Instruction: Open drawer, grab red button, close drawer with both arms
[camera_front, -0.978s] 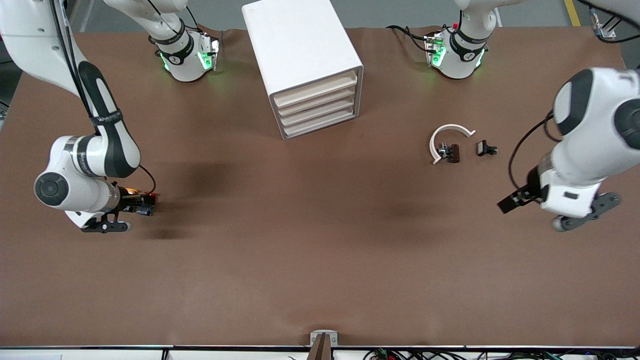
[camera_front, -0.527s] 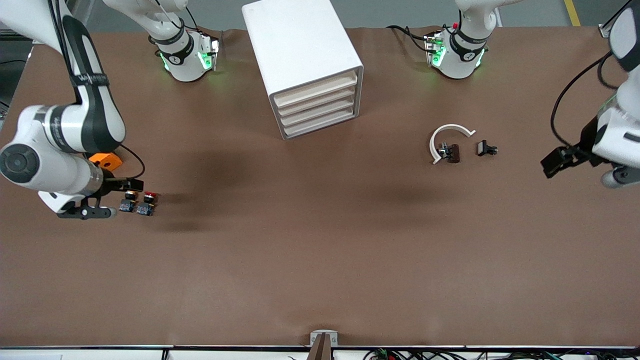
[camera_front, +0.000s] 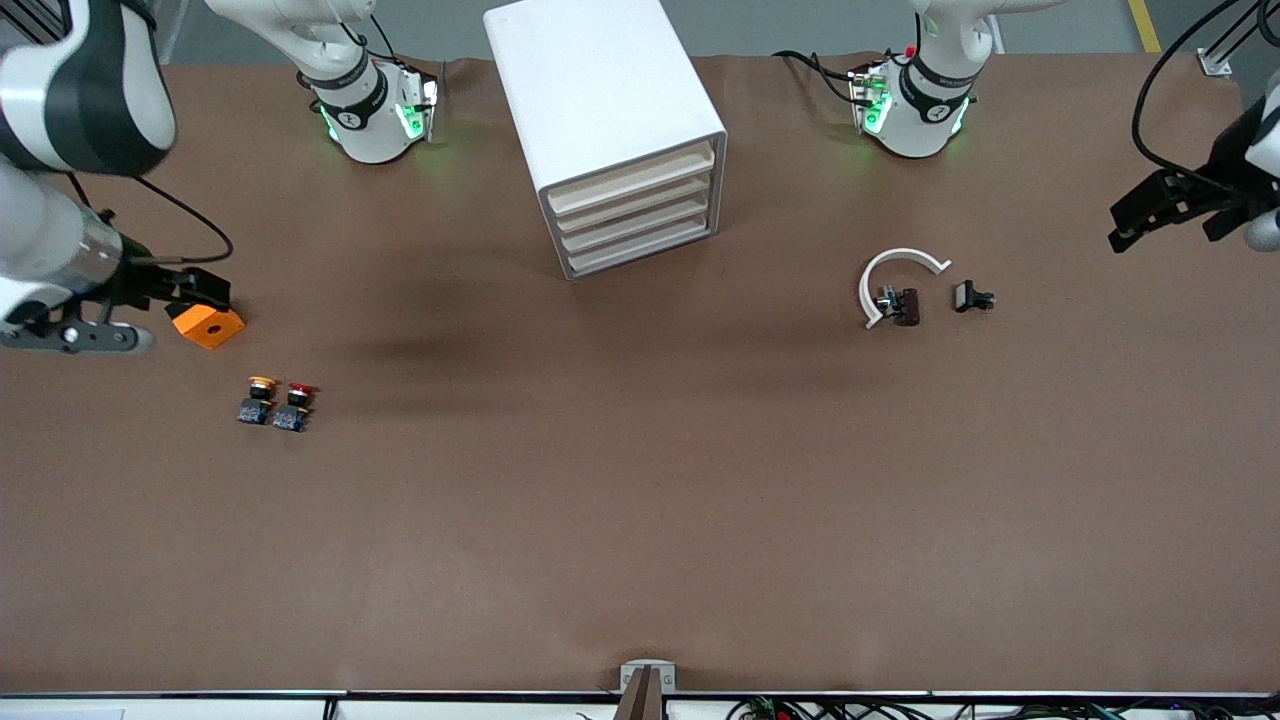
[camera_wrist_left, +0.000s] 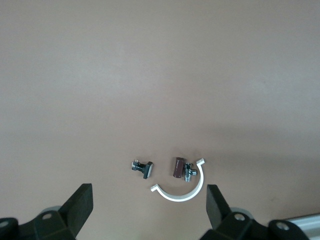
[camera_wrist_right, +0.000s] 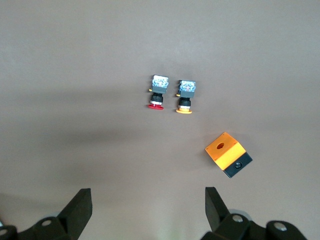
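Observation:
The red-capped button (camera_front: 297, 404) stands on the brown table beside its yellow-capped twin (camera_front: 258, 399), toward the right arm's end. In the right wrist view the button (camera_wrist_right: 156, 93) is well clear of my right gripper (camera_wrist_right: 147, 210), which is open and empty. That right gripper (camera_front: 195, 287) hangs in the air by the orange cube (camera_front: 207, 324). My left gripper (camera_front: 1150, 212) is open and empty, up over the left arm's end of the table. The white drawer cabinet (camera_front: 610, 120) has all its drawers shut.
A white curved clip (camera_front: 895, 275), a small brown part (camera_front: 906, 306) and a small black part (camera_front: 971, 297) lie toward the left arm's end. They also show in the left wrist view: the clip (camera_wrist_left: 182, 192), brown part (camera_wrist_left: 178, 167) and black part (camera_wrist_left: 143, 168).
My right gripper has drawn up and away from the red button, which stays on the table beside the yellow one. My left gripper has risen and pulled back toward the table's end.

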